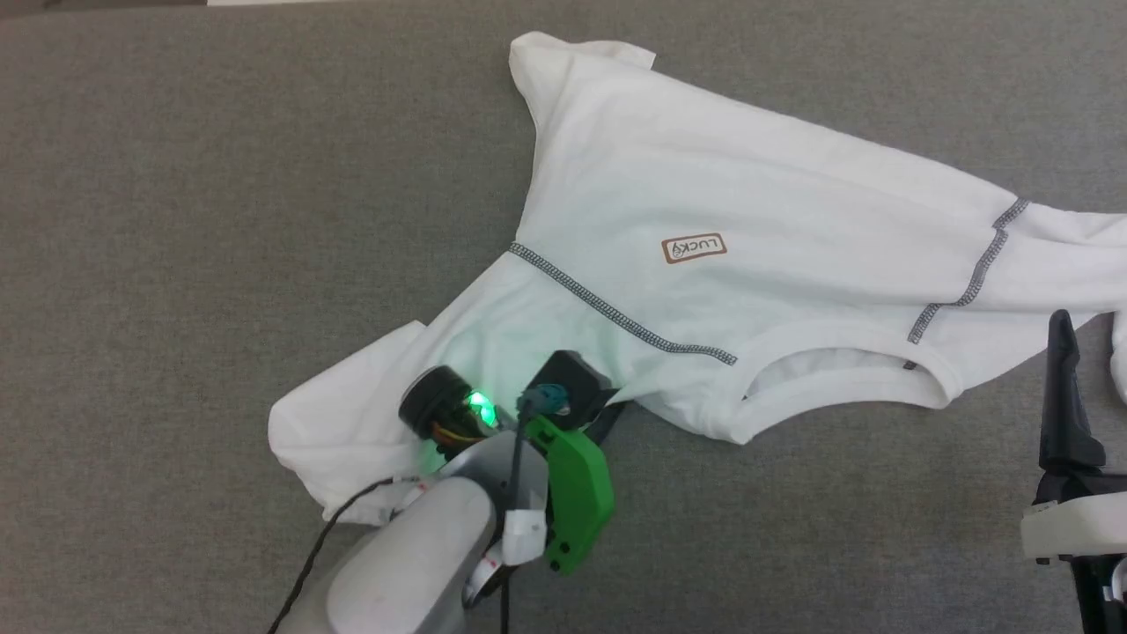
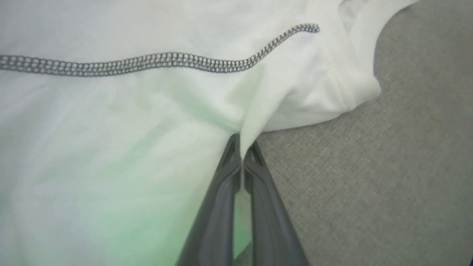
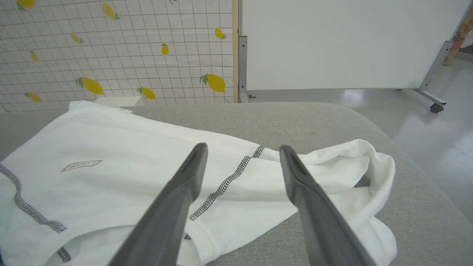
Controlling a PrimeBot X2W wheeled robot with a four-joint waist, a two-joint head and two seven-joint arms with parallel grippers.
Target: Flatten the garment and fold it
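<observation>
The garment (image 1: 704,176), a white T-shirt with grey zigzag seams and a small brown-edged label (image 1: 694,248), lies spread but wrinkled on the grey padded table (image 1: 220,220). Its neck opening (image 1: 845,370) faces me. My left gripper (image 2: 242,138) is shut on a pinched fold of the garment (image 2: 111,129) at the near hem, between the neck and the left sleeve. In the head view the left gripper (image 1: 616,403) is mostly hidden under its own wrist. My right gripper (image 3: 242,148) hangs open above the garment (image 3: 129,155) near the bunched right sleeve (image 3: 369,166), holding nothing. One finger of the right gripper (image 1: 1067,339) stands at the right edge.
The table's rounded far corner (image 3: 369,122) drops to a shiny floor (image 3: 436,122). Beyond stand a lemon-patterned wall (image 3: 111,55) and a white panel on wheels (image 3: 332,44). Bare grey table lies to the left and in front of the shirt.
</observation>
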